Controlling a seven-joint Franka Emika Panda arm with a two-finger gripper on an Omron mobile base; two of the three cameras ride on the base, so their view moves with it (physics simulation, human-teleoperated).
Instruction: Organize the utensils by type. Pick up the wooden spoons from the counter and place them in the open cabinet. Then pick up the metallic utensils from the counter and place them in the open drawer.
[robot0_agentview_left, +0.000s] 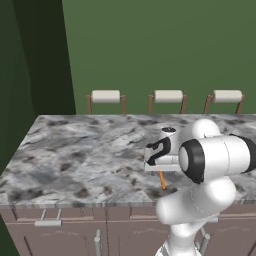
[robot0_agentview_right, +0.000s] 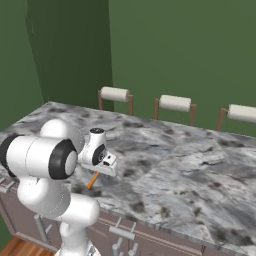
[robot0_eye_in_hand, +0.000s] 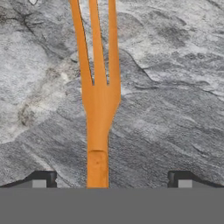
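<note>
An orange, wood-coloured utensil (robot0_eye_in_hand: 98, 100) with three long tines lies flat on the grey-and-white marbled counter (robot0_agentview_left: 75, 155). Its handle runs down between my fingertips, tines pointing away. My gripper (robot0_eye_in_hand: 113, 180) hovers straight above the handle end, open, its two dark fingertips (robot0_eye_in_hand: 43, 179) wide apart on either side and touching nothing. From the base, the utensil (robot0_agentview_left: 162, 180) pokes out beneath the downward-pointing hand (robot0_agentview_left: 160, 155), close to the counter's front edge. The right base view has the same utensil (robot0_agentview_right: 93, 180) under the hand (robot0_agentview_right: 102, 160).
Three stools with white padded backs (robot0_agentview_left: 106, 96) (robot0_agentview_left: 168, 96) (robot0_agentview_left: 227, 96) stand behind the counter against the green wall. Grey-brown cabinet fronts with silver handles (robot0_agentview_left: 47, 222) run below the front edge. The counter's left end (robot0_agentview_left: 20, 150) drops off beside a dark green wall.
</note>
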